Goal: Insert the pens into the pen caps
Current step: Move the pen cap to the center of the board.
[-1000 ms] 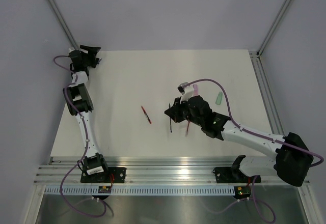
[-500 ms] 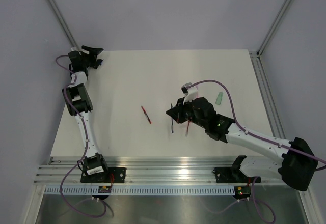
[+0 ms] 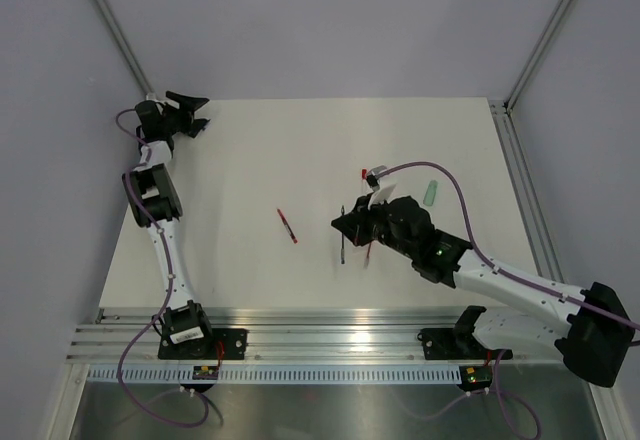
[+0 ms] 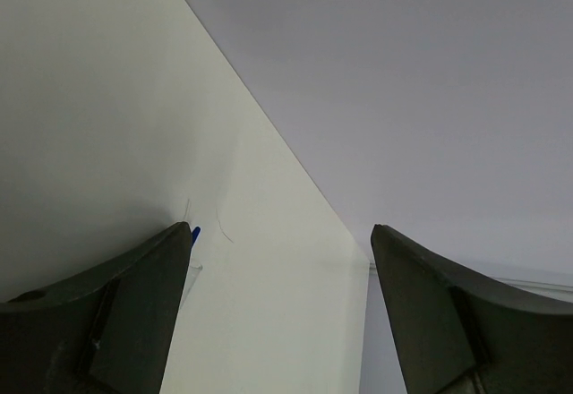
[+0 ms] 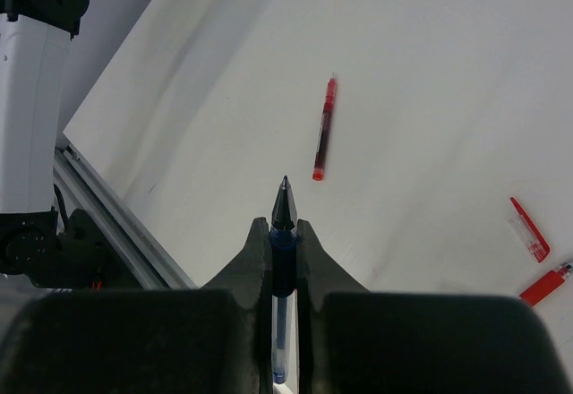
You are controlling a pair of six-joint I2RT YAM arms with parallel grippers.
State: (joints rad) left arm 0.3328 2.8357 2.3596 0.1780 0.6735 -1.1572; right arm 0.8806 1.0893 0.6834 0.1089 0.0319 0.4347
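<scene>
Pinching a blue pen [image 5: 284, 199] just behind its dark tip, my right gripper [image 5: 283, 226] has its fingers drawn almost together on the barrel. The tip sticks out past them toward twelve o'clock in the wrist view. The rest of the pale barrel runs back between the fingers toward six o'clock. This hand hangs over the middle of the table [image 3: 260, 160].

On the table, a red pen [image 5: 324, 128] lies flat at one o'clock from the held tip, well apart from it. A short red cap [image 5: 529, 230] with a clear part lies at three o'clock. Another red piece [image 5: 548, 284] lies just beside it at the picture's edge. From above, a thick green pen [image 3: 430, 193] lies at two o'clock from my right fingers.

My left gripper [image 4: 282, 233] sits at the table's ten o'clock corner, fingers [image 4: 134, 300] spread wide with nothing between them. A small blue piece [image 4: 195, 233] shows at the edge of one fingertip. I cannot tell whether it touches, nor whether it is a pen or a cap.
</scene>
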